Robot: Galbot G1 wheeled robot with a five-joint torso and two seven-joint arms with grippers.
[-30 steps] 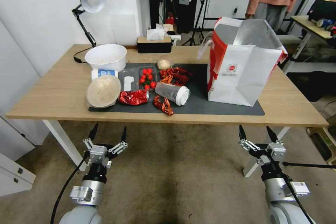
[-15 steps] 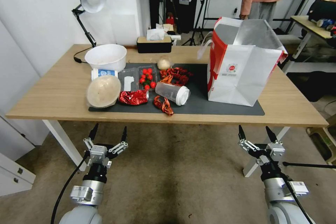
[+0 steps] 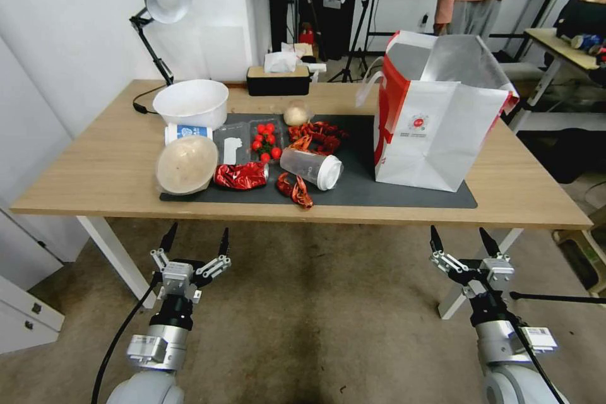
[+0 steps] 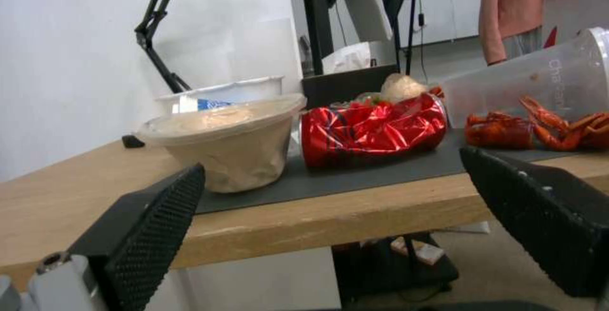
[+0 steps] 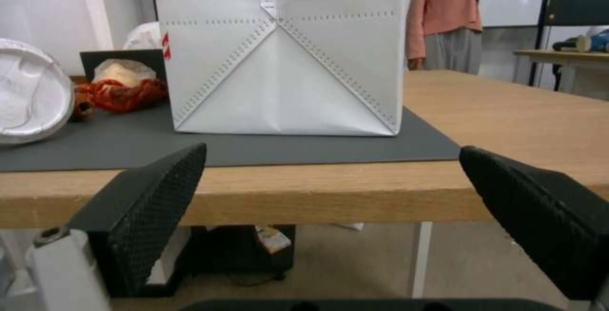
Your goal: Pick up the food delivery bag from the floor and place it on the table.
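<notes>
Risk comes first here, and it seems slight: the food delivery bag (image 3: 439, 123) already stands upright on the dark grey mat (image 3: 404, 192) at the right end of the desk (image 3: 95, 170), not on the floor (image 3: 315, 315), so I judge the placing done; a careless lift of either arm could catch the desk's near edge, jolt it and tip the tall, open bag or roll the cup. Left end effector (image 3: 194, 241) hangs released below the front edge, fingers spread wide, with nothing between them. Above it on the mat sit a lidded tub (image 3: 186, 164) of pale food, a white bowl (image 3: 190, 103) behind it whose contents I cannot make out, a crushed red can (image 3: 241, 175), a clear tray of cherry tomatoes (image 3: 265, 139), crayfish (image 3: 319, 134) loose on the mat, and a clear plastic cup (image 3: 312, 168) lying on its side, apparently empty. The bag's foil-lined mouth gapes, its contents hidden. Right end effector (image 3: 456, 242) likewise hangs released and empty below the desk's edge, just before the bag.
</notes>
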